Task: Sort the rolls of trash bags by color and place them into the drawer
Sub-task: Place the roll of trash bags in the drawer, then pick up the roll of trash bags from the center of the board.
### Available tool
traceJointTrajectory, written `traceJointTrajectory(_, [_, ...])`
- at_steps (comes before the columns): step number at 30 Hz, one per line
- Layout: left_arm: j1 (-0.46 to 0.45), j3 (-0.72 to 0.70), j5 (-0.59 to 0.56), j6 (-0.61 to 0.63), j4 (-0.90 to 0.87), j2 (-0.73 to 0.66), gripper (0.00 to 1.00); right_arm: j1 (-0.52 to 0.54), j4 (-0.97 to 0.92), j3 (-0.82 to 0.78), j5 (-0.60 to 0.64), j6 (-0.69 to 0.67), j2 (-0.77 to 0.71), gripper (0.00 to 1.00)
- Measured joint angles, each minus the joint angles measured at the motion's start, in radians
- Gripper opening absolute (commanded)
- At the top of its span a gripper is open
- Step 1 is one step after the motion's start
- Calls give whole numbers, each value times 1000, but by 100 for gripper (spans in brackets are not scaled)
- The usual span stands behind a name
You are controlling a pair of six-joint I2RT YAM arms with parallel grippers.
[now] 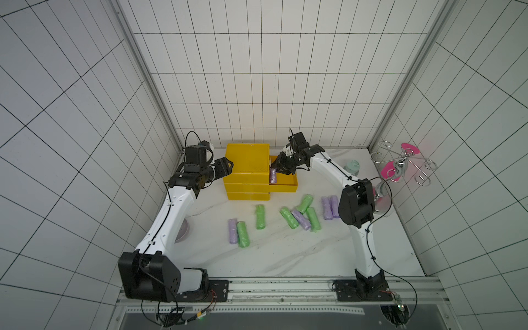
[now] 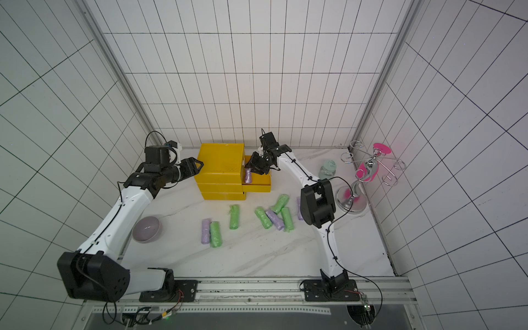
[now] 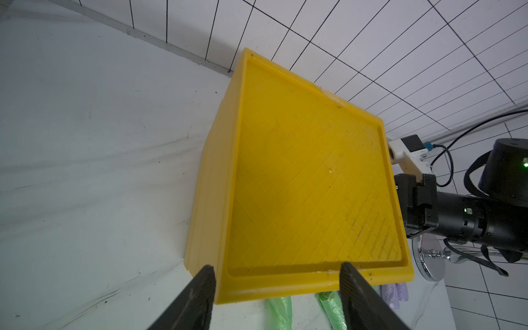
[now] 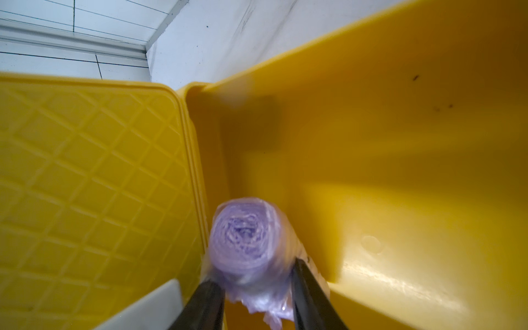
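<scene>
In the right wrist view, a lavender roll (image 4: 243, 237) sits blurred between the fingers of my right gripper (image 4: 253, 274). The jaws stand slightly apart around it, above the pulled-out yellow drawer (image 4: 400, 171). In both top views this roll (image 1: 273, 175) leans into the drawer (image 1: 285, 187) against the yellow cabinet (image 1: 247, 160), under the right gripper (image 1: 275, 167). My left gripper (image 3: 277, 270) is open, and its fingers straddle a corner of the cabinet top (image 3: 308, 177). Several green rolls (image 1: 260, 217) and purple rolls (image 1: 326, 207) lie loose on the marble table.
A mint jar (image 1: 352, 167) and a chrome stand with pink discs (image 1: 400, 165) occupy the back right. A lavender bowl (image 2: 147, 225) rests beside the left arm. The right arm's elbow (image 1: 355, 205) hangs over the rightmost purple rolls.
</scene>
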Motion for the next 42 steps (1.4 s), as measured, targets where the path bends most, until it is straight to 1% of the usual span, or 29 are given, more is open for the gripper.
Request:
traceJointTrajectory(4, [0, 0, 10, -4, 0, -1, 68, -5, 2, 0, 1, -7, -15, 49])
traceJointTrajectory(8, [0, 0, 13, -7, 0, -5, 68, -20, -3, 0, 6, -28, -54, 49])
traceJointTrajectory(11, [0, 0, 16, -8, -1, -10, 68, -26, -14, 0, 19, -57, -93, 47])
traceJointTrajectory(15, [0, 0, 21, -11, -7, -27, 68, -29, -56, -8, 51, -133, -164, 44])
traceJointTrajectory(17, [0, 0, 25, -14, -12, -44, 68, -32, -75, -40, 76, -179, -219, 43])
traceJointTrajectory(20, [-5, -11, 34, -23, -18, -90, 68, -32, -103, -135, 123, -251, -336, 45])
traceJointTrajectory(25, [-39, -60, 40, -38, -34, -189, 68, -32, -128, -360, 201, -358, -550, 45])
traceJointTrajectory(28, [-68, -100, 40, -50, -41, -240, 68, -29, -144, -496, 229, -402, -626, 43])
traceJointTrajectory(31, [-91, -146, 42, -69, -59, -291, 68, -15, -150, -645, 259, -429, -661, 43])
traceJointTrajectory(35, [-107, -190, 43, -96, -83, -357, 68, 33, -154, -807, 299, -448, -665, 38])
traceJointTrajectory(37, [-112, -203, 44, -110, -90, -388, 68, 58, -156, -859, 320, -454, -657, 37])
traceJointTrajectory(42, [-116, -229, 47, -132, -96, -430, 68, 95, -127, -905, 347, -458, -598, 38])
